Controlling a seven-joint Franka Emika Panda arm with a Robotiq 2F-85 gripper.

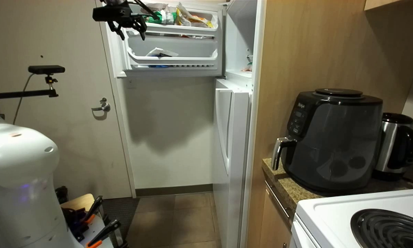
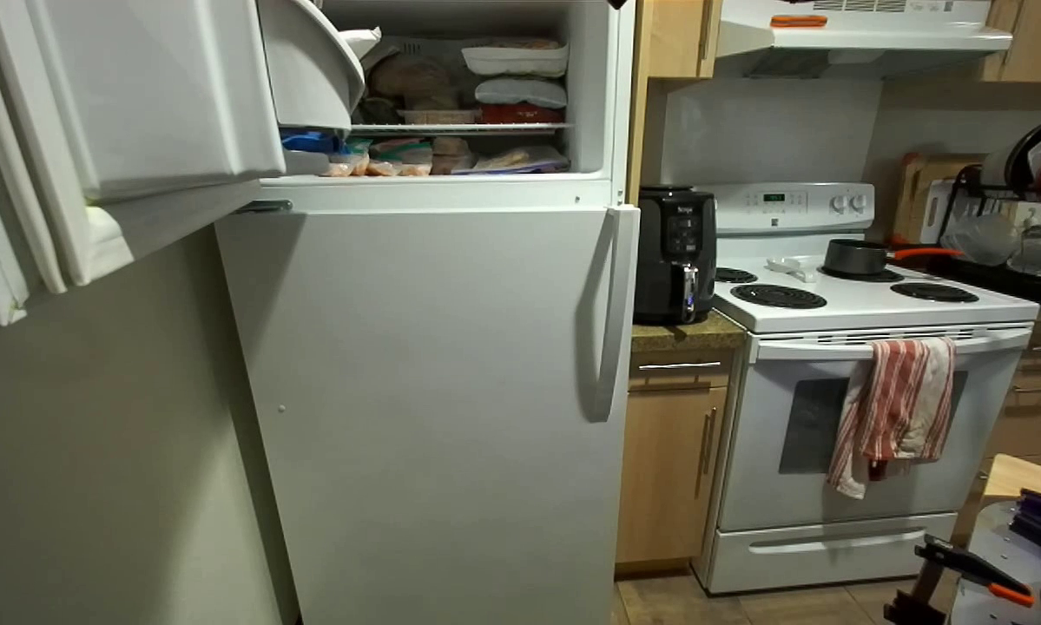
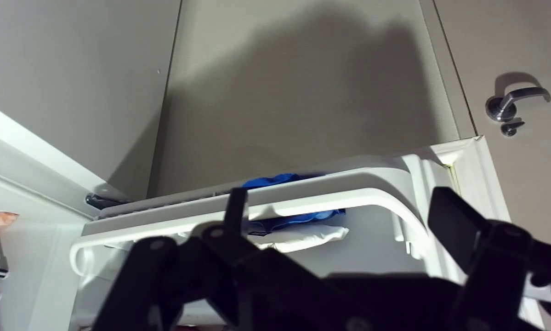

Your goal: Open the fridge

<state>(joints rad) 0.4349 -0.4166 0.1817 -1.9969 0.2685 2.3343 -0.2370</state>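
The fridge's upper freezer door (image 1: 172,73) stands wide open, its inner shelves holding bags of food; the same door (image 2: 155,95) is at the left in an exterior view. The freezer compartment (image 2: 594,113) shows food on a rack. The lower door (image 2: 433,391) is closed, with a long white handle (image 2: 614,321). My gripper (image 1: 133,37) hangs in the air in front of the open upper door, near its free edge. In the wrist view, the gripper (image 3: 339,197) has its fingers wide apart with nothing between them, and the door shelf rail (image 3: 330,197) shows beyond.
A black air fryer (image 1: 333,144) stands on the counter beside the fridge, near the white stove (image 2: 876,312). A grey room door (image 1: 65,144) with a lever handle is behind the arm. A wall (image 1: 172,137) stands behind the open freezer door.
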